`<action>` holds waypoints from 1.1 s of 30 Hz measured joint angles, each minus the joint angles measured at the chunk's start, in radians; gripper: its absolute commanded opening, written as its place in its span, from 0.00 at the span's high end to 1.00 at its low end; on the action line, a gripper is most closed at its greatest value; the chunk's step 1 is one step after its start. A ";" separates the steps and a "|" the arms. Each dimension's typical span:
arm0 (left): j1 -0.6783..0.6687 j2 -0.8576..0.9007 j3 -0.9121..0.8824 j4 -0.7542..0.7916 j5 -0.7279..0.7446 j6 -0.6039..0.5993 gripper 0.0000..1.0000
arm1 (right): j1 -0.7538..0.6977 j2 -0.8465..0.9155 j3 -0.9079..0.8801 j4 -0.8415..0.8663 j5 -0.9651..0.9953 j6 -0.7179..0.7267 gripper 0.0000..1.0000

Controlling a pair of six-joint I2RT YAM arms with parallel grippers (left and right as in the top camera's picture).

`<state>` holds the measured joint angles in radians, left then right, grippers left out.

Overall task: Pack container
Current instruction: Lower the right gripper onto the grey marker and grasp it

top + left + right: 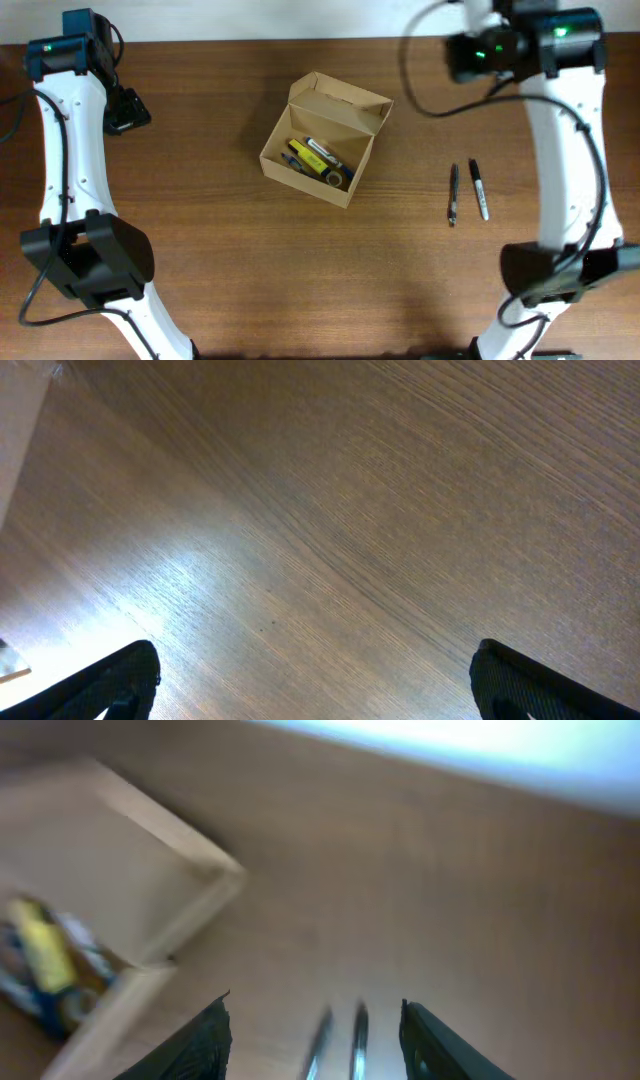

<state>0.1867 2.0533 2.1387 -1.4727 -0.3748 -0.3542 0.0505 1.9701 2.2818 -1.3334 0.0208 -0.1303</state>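
Note:
The tan cardboard container [318, 140] stands open at the table's middle, its flap lid up at the back, with yellow and dark items [318, 160] inside. It also shows blurred in the right wrist view [120, 910]. Two dark pens [467, 190] lie side by side to its right, and they show between the right fingers in the right wrist view [340, 1040]. My right gripper [315, 1040] is open and empty, raised at the far right. My left gripper [315, 685] is open and empty over bare wood at the far left.
The wooden table [250, 270] carries only the box and pens. The arm bases stand at the front left [90, 260] and front right [560, 270]. A black cable [430, 100] loops near the right arm.

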 measured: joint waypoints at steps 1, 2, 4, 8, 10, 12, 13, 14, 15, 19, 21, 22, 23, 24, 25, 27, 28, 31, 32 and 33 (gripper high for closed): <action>0.000 0.000 0.000 0.000 0.000 0.000 0.00 | -0.028 0.003 -0.056 -0.001 -0.011 0.015 0.46; 0.000 0.000 0.000 0.000 0.000 0.000 0.00 | -0.056 0.007 -0.122 0.004 -0.024 0.028 0.46; 0.000 0.000 0.000 0.000 0.000 0.000 0.00 | -0.079 0.013 -0.212 0.025 -0.039 0.048 0.46; 0.000 0.000 0.000 0.000 0.000 0.000 0.00 | -0.087 0.031 -0.489 0.155 -0.072 0.089 0.46; 0.000 0.000 0.000 0.000 0.000 0.000 0.00 | -0.083 0.032 -0.581 0.200 -0.079 0.104 0.46; 0.000 0.000 0.000 0.000 0.000 0.000 0.00 | -0.081 0.032 -0.660 0.243 -0.082 0.119 0.46; 0.000 0.000 0.000 0.000 0.000 0.000 0.00 | -0.081 0.032 -0.689 0.261 -0.082 0.130 0.46; 0.000 0.000 0.000 0.000 0.000 0.000 0.00 | -0.081 0.032 -0.718 0.282 -0.080 0.142 0.46; 0.000 0.000 0.000 0.000 0.000 0.000 0.00 | -0.081 0.032 -0.741 0.296 -0.076 0.154 0.46; 0.000 0.000 0.000 0.000 0.000 0.000 0.00 | -0.086 0.032 -0.810 0.318 -0.070 0.183 0.48; 0.000 0.000 0.000 0.000 0.000 0.000 0.00 | -0.087 0.032 -0.834 0.323 -0.070 0.188 0.50; 0.000 0.000 0.000 0.000 0.000 0.000 0.00 | -0.086 0.032 -0.843 0.330 -0.070 0.192 0.50; 0.000 0.000 0.000 0.000 0.000 0.000 0.00 | -0.086 0.032 -0.855 0.339 -0.070 0.199 0.50; 0.000 0.000 0.000 0.000 0.000 0.000 0.00 | -0.086 0.032 -0.869 0.350 -0.070 0.204 0.50; 0.000 0.000 0.000 0.000 0.000 0.000 0.00 | -0.086 0.032 -0.881 0.359 -0.070 0.209 0.50; 0.000 0.000 0.000 0.000 0.000 0.000 0.00 | -0.086 0.032 -0.908 0.383 -0.070 0.217 0.50; 0.000 0.000 0.000 0.000 0.000 0.000 0.00 | -0.086 0.032 -0.921 0.398 -0.070 0.221 0.50; 0.000 0.000 0.000 0.000 0.000 0.000 0.00 | -0.086 0.032 -0.968 0.439 -0.067 0.233 0.73; 0.000 0.000 0.000 0.000 0.000 0.000 0.00 | -0.086 0.027 -0.979 0.452 -0.060 0.231 0.89; 0.000 0.000 0.000 0.000 0.000 0.000 0.00 | -0.086 0.022 -0.988 0.463 -0.052 0.237 0.96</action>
<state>0.1867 2.0533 2.1387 -1.4727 -0.3748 -0.3542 -0.0357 1.9923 1.2942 -0.8700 -0.0311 0.1070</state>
